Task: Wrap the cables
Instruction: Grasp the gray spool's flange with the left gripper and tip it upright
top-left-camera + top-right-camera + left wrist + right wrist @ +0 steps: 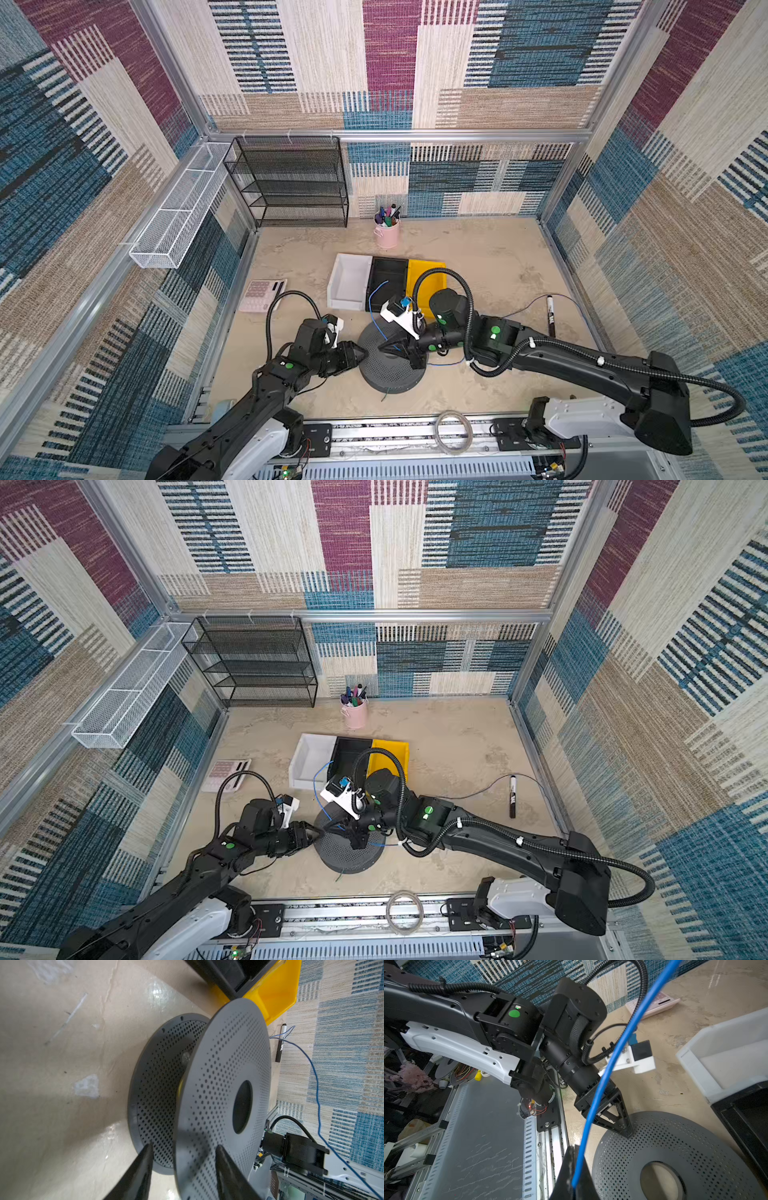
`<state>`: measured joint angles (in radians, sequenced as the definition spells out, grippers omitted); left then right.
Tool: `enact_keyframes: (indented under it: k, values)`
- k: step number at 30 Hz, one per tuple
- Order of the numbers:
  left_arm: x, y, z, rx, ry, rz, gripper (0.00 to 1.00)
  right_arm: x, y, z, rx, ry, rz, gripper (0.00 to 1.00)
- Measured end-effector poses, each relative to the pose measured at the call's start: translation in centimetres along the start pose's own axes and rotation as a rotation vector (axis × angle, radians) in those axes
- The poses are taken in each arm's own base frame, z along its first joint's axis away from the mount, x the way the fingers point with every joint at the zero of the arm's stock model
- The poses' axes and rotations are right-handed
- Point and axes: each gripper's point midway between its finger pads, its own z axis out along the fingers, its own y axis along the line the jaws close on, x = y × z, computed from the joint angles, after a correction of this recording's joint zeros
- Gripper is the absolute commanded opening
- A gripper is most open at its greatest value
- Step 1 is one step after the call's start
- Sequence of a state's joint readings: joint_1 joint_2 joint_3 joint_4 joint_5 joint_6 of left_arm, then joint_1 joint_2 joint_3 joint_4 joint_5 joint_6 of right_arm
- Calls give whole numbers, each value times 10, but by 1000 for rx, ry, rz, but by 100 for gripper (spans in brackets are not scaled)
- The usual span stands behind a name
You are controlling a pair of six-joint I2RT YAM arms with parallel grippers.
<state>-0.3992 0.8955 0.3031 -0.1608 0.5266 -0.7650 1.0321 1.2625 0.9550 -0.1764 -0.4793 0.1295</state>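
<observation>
Right fingers pinching blue cable, over spool

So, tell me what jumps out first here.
The grey perforated spool at the table's front centre, where both arms meet. The right gripper is shut on a bright blue cable over it, while the left gripper straddles the spool's upper flange, jaws apart.

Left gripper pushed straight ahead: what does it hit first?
The grey spool: its upper disc's rim sits between the open fingers of the left gripper, so the hub probably comes first; depth unclear.
</observation>
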Motion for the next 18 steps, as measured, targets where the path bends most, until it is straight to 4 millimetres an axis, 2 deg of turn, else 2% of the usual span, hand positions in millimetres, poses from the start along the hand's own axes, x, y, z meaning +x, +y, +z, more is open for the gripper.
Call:
enact_keyframes:
  k: [6, 8, 10, 14, 18]
  values:
    - [-3, -10, 6, 75, -4, 21, 33, -13, 4, 2, -21, -14, -10, 0]
    - [-2, -11, 5, 86, -10, 18, 24, -15, 4, 3, -22, -14, -10, 0]
    - [-3, -17, 4, 116, -9, 1, 11, -14, 4, 4, -22, -12, -9, 0]
    - [-6, -39, -2, 209, -12, 17, 8, -15, 4, 4, -20, -8, -6, 0]
    - [-8, -40, -6, 203, -25, 6, 0, -25, 9, 0, -32, -27, -16, 0]
